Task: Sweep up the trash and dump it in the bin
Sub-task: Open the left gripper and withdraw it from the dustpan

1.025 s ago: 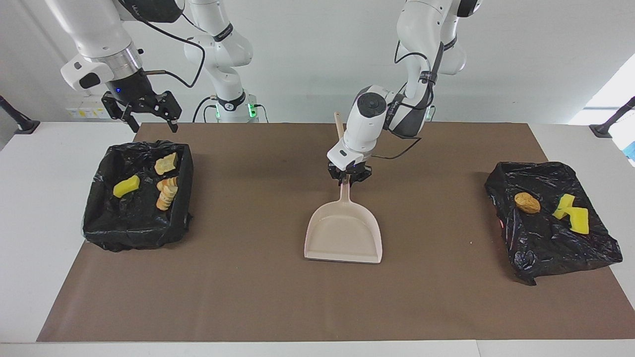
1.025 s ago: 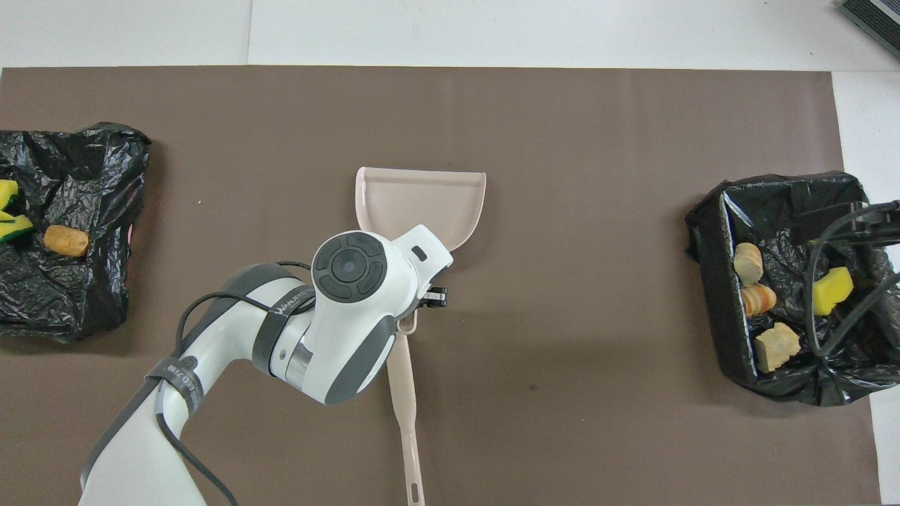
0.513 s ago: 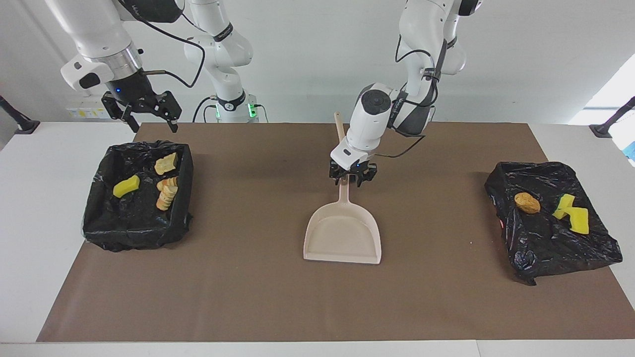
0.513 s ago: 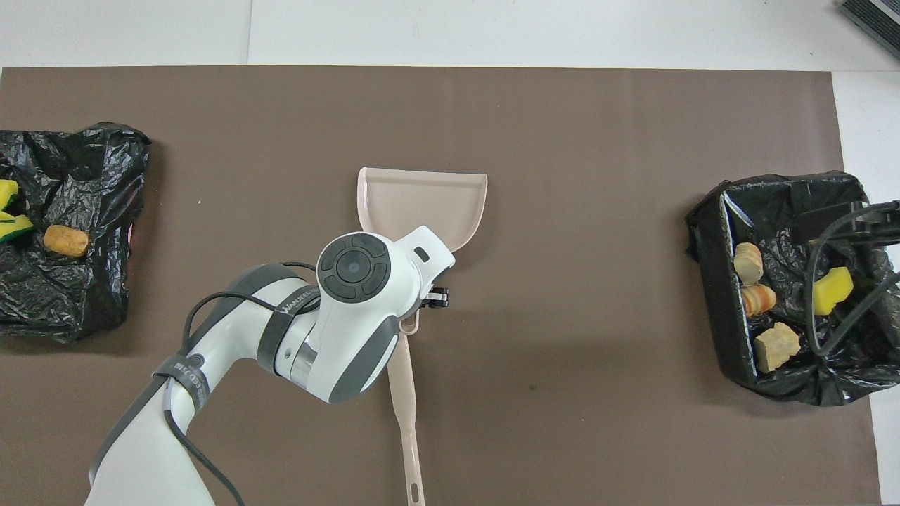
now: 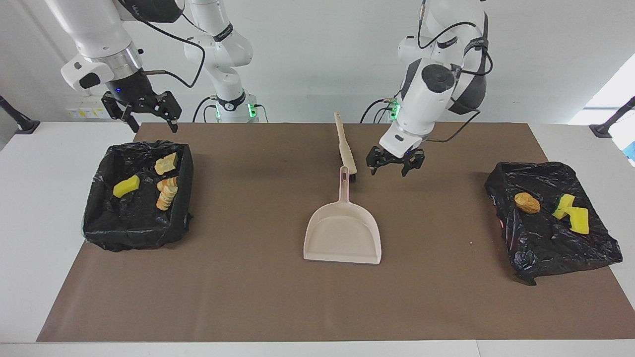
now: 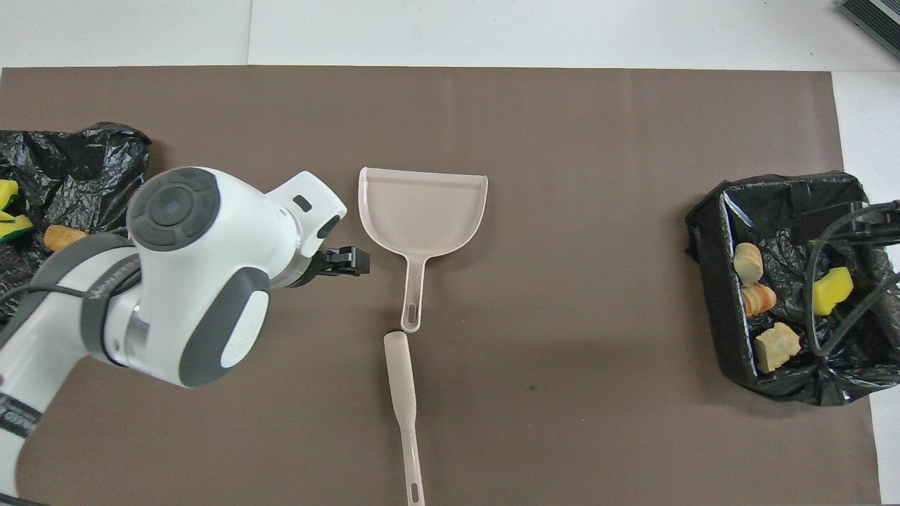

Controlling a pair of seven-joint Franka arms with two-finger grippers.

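- Facing the robots: the left gripper (image 5: 395, 164) hangs over the brown mat (image 5: 248, 297), just beside the brush (image 5: 346, 144), fingers spread and holding nothing.
- The right gripper (image 5: 148, 113) hovers over the robots' edge of the bin (image 5: 136, 233), jaws apart and empty.
- The dustpan (image 5: 343, 230) lies flat mid-mat, handle toward the robots.
- Trash (image 5: 165, 192) sits inside the bin; more scraps (image 5: 527, 202) rest on a black bag (image 5: 545, 248) at the left arm's end.
- From overhead: the left gripper (image 6: 349, 259) is beside the dustpan (image 6: 422, 211); brush (image 6: 402, 393) lies nearer the robots, end-on to the handle.
- Trash (image 6: 758, 299) lies in the bin (image 6: 717, 267).
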